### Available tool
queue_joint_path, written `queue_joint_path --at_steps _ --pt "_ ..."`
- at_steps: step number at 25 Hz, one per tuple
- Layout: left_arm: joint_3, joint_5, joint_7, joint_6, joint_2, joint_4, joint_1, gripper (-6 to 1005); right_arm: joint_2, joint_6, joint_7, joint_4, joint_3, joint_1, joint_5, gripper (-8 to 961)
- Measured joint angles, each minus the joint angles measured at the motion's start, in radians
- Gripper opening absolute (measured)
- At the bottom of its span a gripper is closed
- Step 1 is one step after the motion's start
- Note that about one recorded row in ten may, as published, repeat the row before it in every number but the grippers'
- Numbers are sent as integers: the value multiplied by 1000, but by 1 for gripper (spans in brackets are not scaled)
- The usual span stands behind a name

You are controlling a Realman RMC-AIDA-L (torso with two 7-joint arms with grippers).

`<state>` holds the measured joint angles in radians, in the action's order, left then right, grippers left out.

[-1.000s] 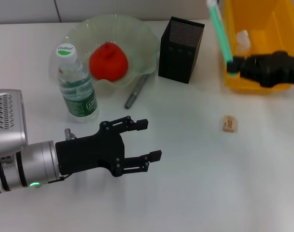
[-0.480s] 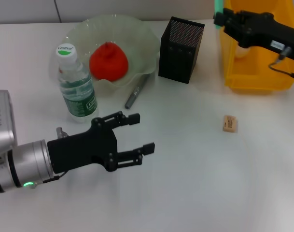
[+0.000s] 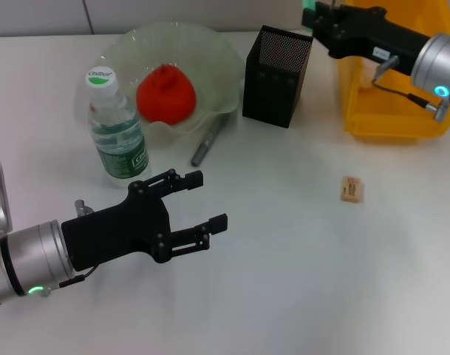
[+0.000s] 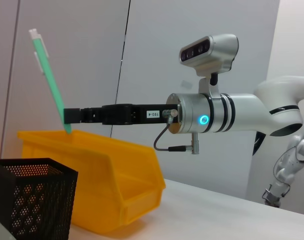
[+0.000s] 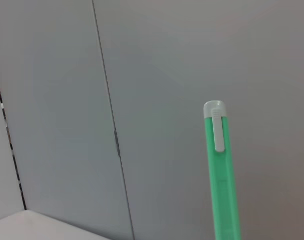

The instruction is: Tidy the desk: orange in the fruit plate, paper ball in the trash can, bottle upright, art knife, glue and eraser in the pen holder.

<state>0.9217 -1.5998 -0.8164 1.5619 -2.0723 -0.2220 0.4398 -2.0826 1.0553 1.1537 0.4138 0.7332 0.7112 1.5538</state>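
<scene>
1. The table (image 3: 298, 281) holds everything.
2. The trash can (image 3: 387, 89) stands far right.
3. The fruit plate (image 3: 128, 44) sits far left, with the orange (image 3: 165, 94) resting in it.
4. The left gripper (image 3: 199, 201) hangs over the near left, fingers spread, holding nothing.
5. The right gripper (image 3: 317, 18) is raised at the far side, between the pen holder (image 3: 276, 76) and the trash can, pinching a green art knife (image 4: 51, 80) that points upward.
6. The bottle (image 3: 118, 133) stands upright, just beside the plate's near rim.
7. A grey glue stick (image 3: 208, 140) lies against the plate's near edge.
8. The eraser (image 3: 352, 189) lies alone, near right.
</scene>
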Motion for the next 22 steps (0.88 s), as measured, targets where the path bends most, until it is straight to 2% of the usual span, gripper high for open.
queue_joint_path --at_steps 4,22 --pt "0 1 0 -1 0 1 -6 796 -1 -15 -2 -18 8 11 0 178" --pt "0 3 -2 -25 -4 14 0 796 -1 71 -70 -16 0 -52 -55 179"
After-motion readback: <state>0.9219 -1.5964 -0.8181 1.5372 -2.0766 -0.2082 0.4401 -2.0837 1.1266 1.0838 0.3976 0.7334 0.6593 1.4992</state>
